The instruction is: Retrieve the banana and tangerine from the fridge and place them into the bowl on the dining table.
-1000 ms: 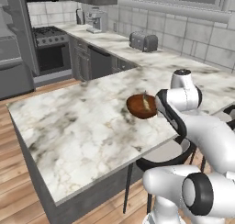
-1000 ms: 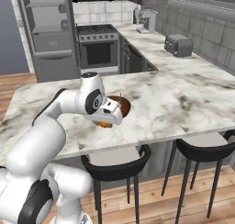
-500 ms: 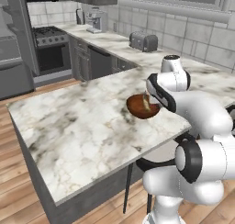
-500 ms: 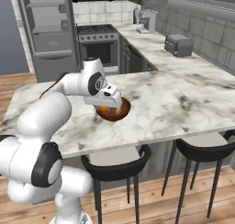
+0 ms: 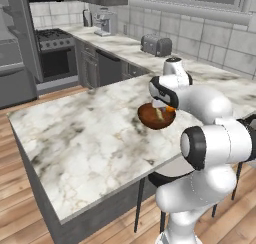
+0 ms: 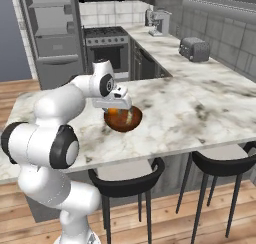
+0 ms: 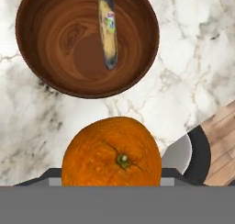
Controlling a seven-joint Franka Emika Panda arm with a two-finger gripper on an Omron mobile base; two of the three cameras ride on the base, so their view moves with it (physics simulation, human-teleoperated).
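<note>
On the table, near its right edge, sits the bowl, with the banana lying inside, one end resting on the far rim and the other down near the centre. Just above the bowl's near side hangs the gripper, pinching the tangerine between spread fingers, stem scar facing the hand camera; fruit seen as an orange spot at the bowl's rim from both base cameras. Beyond the table, on the far left, stands the fridge with its upper compartment open.
</note>
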